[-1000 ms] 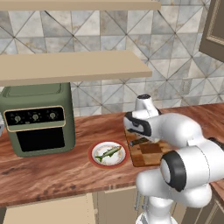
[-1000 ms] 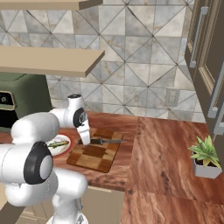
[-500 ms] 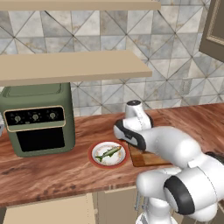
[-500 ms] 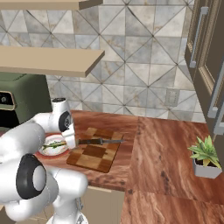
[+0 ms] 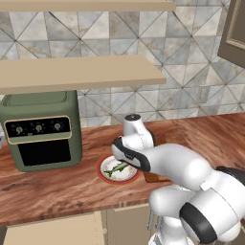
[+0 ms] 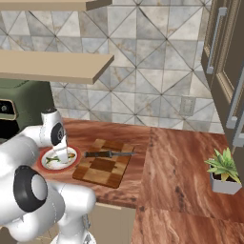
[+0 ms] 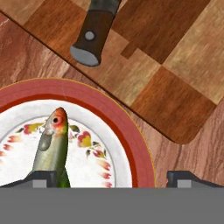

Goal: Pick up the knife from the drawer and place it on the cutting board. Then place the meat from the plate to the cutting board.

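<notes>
1. While the reddish wooden counter [image 6: 190, 162] carries everything, the green oven [image 5: 40, 129] is seen at its far left and a small potted plant [image 6: 223, 172] at its right.
2. On the cutting board [image 6: 102, 164] the knife [image 6: 108, 154] is already laid along the back edge, its dark handle pointing toward the plate, so the first half of the task is judged as done.
3. Just beside the board the plate [image 6: 45, 164] is placed, and the fish [image 7: 52, 146] is lying on it, not yet touched.
4. Above the plate the gripper [image 7: 111, 177] is held, with its two tips set wide apart and nothing between them; one tip is near the body of the fish.
5. The step in hand is judged to be the reach for the fish. Next, the tips must be lowered on both sides of the slim body and closed, then the fish must be carried to a free part of the board.
</notes>
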You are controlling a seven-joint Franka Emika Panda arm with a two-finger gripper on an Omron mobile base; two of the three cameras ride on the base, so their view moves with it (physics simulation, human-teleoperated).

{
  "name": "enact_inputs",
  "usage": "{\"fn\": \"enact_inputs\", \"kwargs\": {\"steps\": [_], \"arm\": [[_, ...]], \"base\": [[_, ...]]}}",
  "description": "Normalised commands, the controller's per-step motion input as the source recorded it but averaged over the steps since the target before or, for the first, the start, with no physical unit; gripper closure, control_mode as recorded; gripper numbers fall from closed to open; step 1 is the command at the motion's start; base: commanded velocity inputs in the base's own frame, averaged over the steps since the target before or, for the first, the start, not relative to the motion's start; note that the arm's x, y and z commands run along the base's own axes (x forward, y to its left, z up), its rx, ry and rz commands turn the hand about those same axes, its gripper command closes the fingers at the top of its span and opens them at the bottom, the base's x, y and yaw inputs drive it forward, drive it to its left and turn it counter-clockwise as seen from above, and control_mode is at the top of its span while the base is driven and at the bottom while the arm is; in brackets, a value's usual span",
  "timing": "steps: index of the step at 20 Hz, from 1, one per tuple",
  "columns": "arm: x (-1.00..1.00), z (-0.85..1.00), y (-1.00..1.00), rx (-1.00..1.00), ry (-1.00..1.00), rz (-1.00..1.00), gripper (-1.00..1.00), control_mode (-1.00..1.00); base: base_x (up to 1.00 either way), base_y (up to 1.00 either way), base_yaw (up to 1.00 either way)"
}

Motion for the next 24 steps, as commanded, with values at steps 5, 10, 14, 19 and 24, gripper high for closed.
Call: {"fn": "enact_inputs", "kwargs": {"steps": [5,10,14,19,24], "arm": [[0.13,0.0,0.25,0.04,0.0,0.0,-1.0,-1.0],[0.2,-0.04,0.15,0.01,0.0,0.0,-1.0,-1.0],[0.16,-0.09,0.0,0.01,0.0,0.04,-1.0,-1.0],[0.13,-0.14,0.0,0.0,0.0,0.07,-1.0,-1.0],[0.05,-0.1,0.0,0.0,0.0,0.05,-1.0,-1.0]], "base": [[0.0,0.0,0.0],[0.0,0.0,0.0],[0.0,0.0,0.0],[0.0,0.0,0.0],[0.0,0.0,0.0]]}}
